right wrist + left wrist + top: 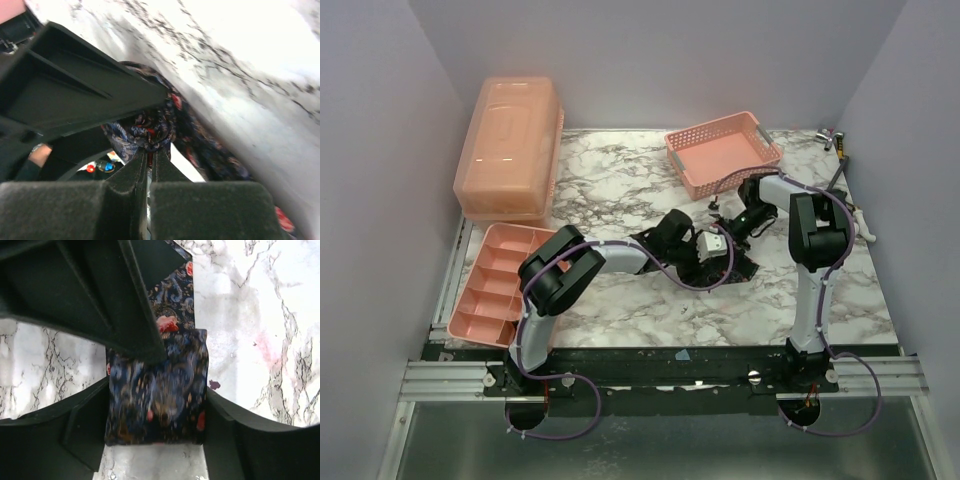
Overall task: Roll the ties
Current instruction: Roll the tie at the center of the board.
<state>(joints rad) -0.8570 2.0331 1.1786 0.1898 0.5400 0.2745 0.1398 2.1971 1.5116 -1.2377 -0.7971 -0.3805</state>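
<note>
One dark navy tie with red and orange dots lies mid-table under both grippers. In the left wrist view its folded, coiled end sits between my left gripper's two fingers, which stand at its two sides; a strip runs on beyond it. My left gripper is opening around it. My right gripper comes in from the right. In the right wrist view its tips are pinched on a bunched bit of the tie. A black finger of the other gripper hangs just over that spot.
A pink perforated basket stands at the back, right of centre. A pink lidded box stands at the back left. A pink divided tray lies at the near left. Small tools lie at the far right corner.
</note>
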